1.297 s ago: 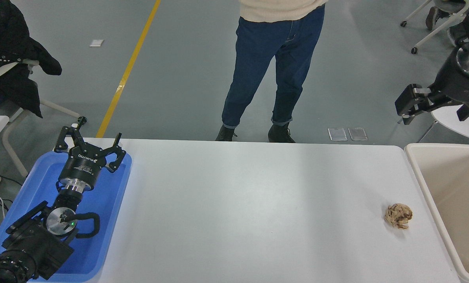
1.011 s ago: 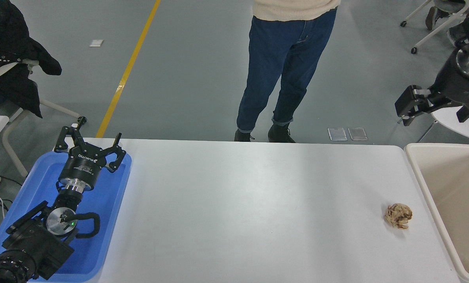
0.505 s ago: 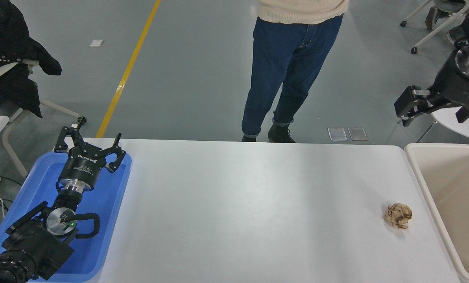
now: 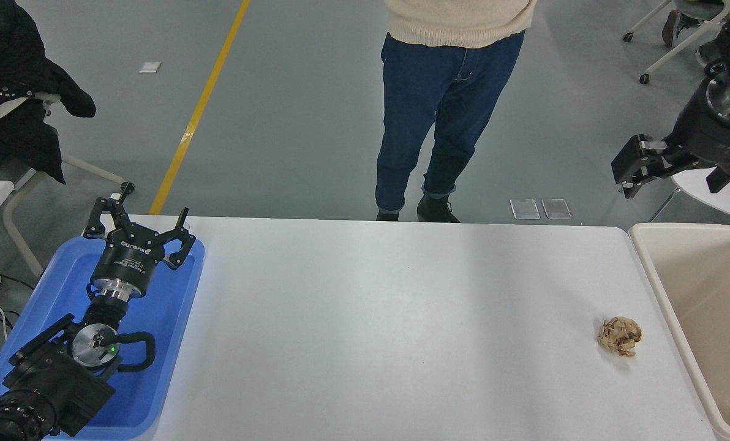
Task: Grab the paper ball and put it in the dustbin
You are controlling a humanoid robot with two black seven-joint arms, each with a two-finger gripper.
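Observation:
The tan-brown paper ball (image 4: 620, 335) lies on the white table (image 4: 389, 318) near its right end, a short way left of the cream-beige dustbin (image 4: 651, 269). The dustbin stands against the table's right edge and its inside looks empty where it shows. My right gripper (image 4: 677, 174) hangs high at the right edge, above the dustbin's far corner and well behind the ball, open and empty. My left gripper (image 4: 139, 223) is parked open over the blue tray at the lower left.
The shallow blue tray (image 4: 175, 343) sits at the table's left end under my left arm. A person in jeans (image 4: 438, 110) stands at the table's far side, near the middle. A chair with a black jacket (image 4: 22, 92) is at the far left.
The person has shuffled right, then a little back left along the far edge. My right gripper has drifted very slightly left. The paper ball and left arm have not moved.

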